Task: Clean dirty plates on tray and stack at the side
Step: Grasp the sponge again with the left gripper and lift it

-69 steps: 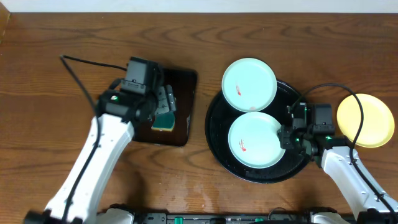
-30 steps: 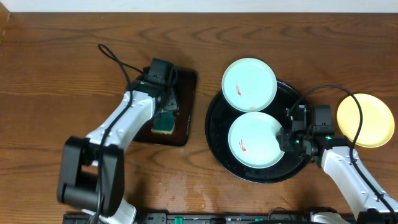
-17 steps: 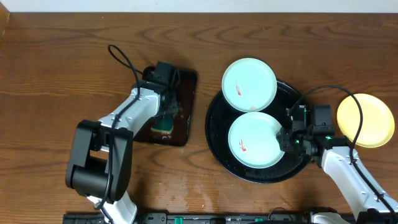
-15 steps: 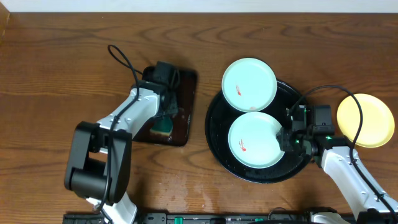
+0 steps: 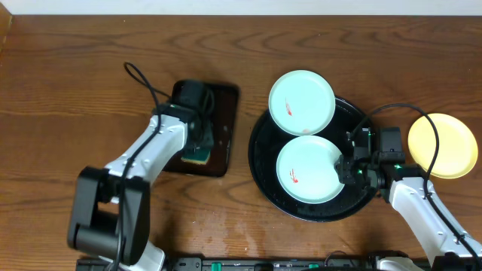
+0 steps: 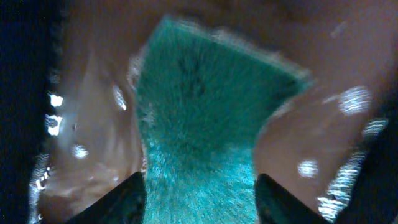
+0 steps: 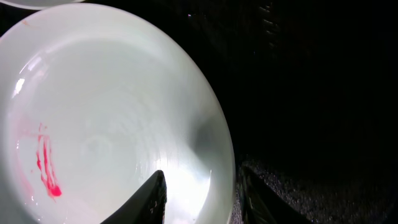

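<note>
The round black tray (image 5: 263, 162) holds a pale mint plate (image 5: 305, 169) with a red smear. A second mint plate (image 5: 301, 102), also smeared, rests on the tray's far rim. A pale yellow plate (image 5: 444, 147) lies on the table to the right. My right gripper (image 5: 346, 169) straddles the near plate's right rim (image 7: 214, 124), one finger on each side (image 7: 202, 196). My left gripper (image 5: 197, 141) is down on the small rectangular tray, closing on a teal sponge (image 5: 198, 156). In the left wrist view the sponge (image 6: 199, 118) is between the fingers (image 6: 202, 202).
The small rectangular black tray (image 5: 222, 113) looks wet, with brown liquid and glints (image 6: 87, 137) around the sponge. A black cable (image 5: 139, 75) loops behind the left arm. The wooden table (image 5: 75, 90) stretches to the left and back.
My left arm has shifted and its gripper has come down onto the sponge on the rectangular tray. The right arm and all three plates have not moved.
</note>
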